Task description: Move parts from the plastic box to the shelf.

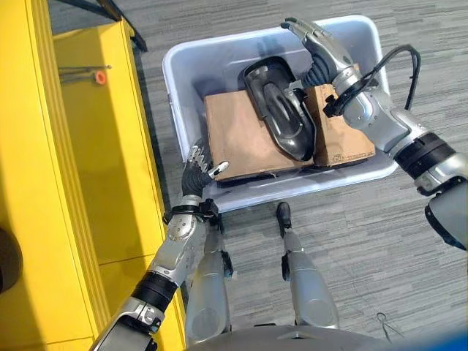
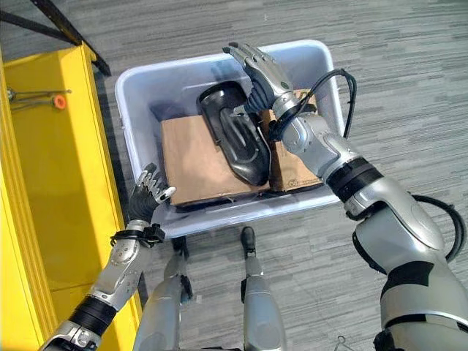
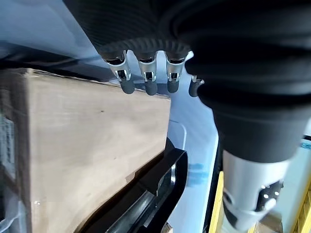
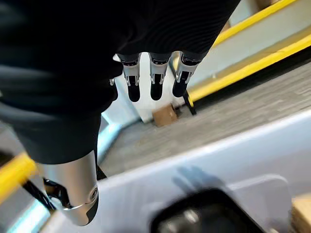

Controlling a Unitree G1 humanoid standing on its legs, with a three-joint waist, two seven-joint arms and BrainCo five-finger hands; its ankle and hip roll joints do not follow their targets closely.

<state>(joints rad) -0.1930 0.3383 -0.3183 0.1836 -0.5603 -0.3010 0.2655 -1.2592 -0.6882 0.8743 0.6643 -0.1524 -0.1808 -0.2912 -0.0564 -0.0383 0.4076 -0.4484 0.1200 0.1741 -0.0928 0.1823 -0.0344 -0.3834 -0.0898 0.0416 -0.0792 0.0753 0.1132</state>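
A pale blue plastic box [image 1: 178, 88] stands on the floor in front of me. In it a long black moulded part [image 1: 281, 110] lies across a large cardboard carton [image 1: 238, 139] and a smaller carton [image 1: 342, 135]. My right hand [image 1: 325, 57] hovers over the back right of the box just above the black part [image 4: 204, 216], fingers straight, holding nothing. My left hand [image 1: 196, 175] is at the box's front left corner, open, its fingers [image 3: 127, 85] pointing along the large carton's left side.
The yellow shelf [image 1: 110, 168] runs along my left side, close to the box. An orange-tipped tool [image 1: 99, 75] lies on its far end. A black frame leg [image 1: 110, 9] stands beyond it. Grey carpet surrounds the box.
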